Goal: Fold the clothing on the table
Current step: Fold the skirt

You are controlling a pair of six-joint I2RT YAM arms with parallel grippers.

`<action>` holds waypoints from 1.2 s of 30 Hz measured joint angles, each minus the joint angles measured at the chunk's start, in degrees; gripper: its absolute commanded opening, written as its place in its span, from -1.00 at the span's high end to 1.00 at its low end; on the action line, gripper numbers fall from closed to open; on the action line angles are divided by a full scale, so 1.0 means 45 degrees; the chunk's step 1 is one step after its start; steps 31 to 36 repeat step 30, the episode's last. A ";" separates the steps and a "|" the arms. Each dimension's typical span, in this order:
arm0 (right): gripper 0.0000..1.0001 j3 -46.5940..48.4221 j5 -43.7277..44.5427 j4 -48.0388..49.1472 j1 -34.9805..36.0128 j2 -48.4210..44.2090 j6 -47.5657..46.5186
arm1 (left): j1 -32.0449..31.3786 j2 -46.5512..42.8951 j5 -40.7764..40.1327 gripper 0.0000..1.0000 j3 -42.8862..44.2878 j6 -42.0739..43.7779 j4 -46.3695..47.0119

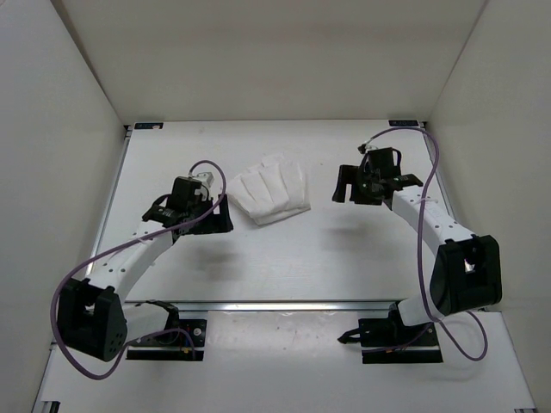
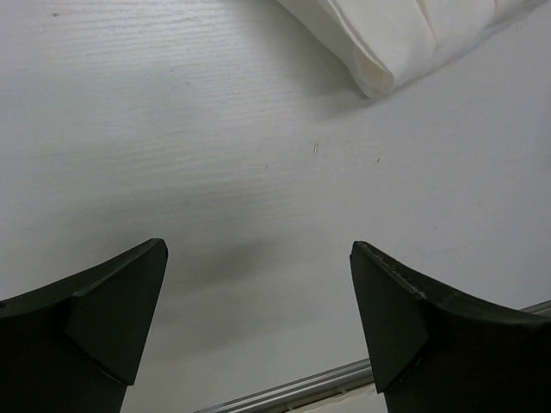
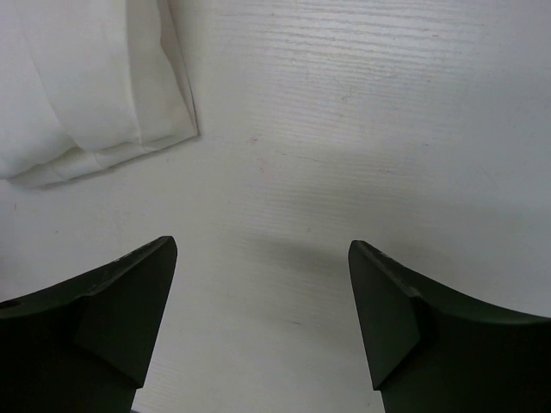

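Find the clothing [image 1: 269, 194] toward the far edge of the table [image 1: 301, 258], about midway between its left and right edges. Already a compact, layered bundle with pleats showing on top. Flanked by left gripper [image 2: 258, 245] and right gripper [image 3: 263, 245], each with jaws spread wide, nothing between them, neither touching cloth.

Probably at or near the last fold, judging by the bundle's size. If tidying further: come in low, slide one finger under the doubled edge, pinch every layer together. Lift only enough to clear, lay over squarely, release late. Avoid dragging — risks sliding the thin fabric and spreading the pleats. Otherwise back away straight, without brushing a corner of the bundle.

Smooth white tabletop with faint grain, metal rail [image 1: 284, 305] along the near edge — plain white walls [image 1: 275, 60] on three sides.
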 measured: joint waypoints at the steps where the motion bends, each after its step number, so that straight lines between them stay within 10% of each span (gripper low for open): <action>1: -0.58 0.0000 -0.0053 0.0049 -0.0005 0.0000 -0.0010 | -0.0141 0.0000 -0.0063 -0.98 -0.0058 -0.0015 0.0019; 36: -0.87 0.3657 -0.1991 -0.0437 -0.1345 0.3303 -0.0981 | 0.0559 0.1719 -0.1579 -0.98 0.0908 -0.0413 -0.1156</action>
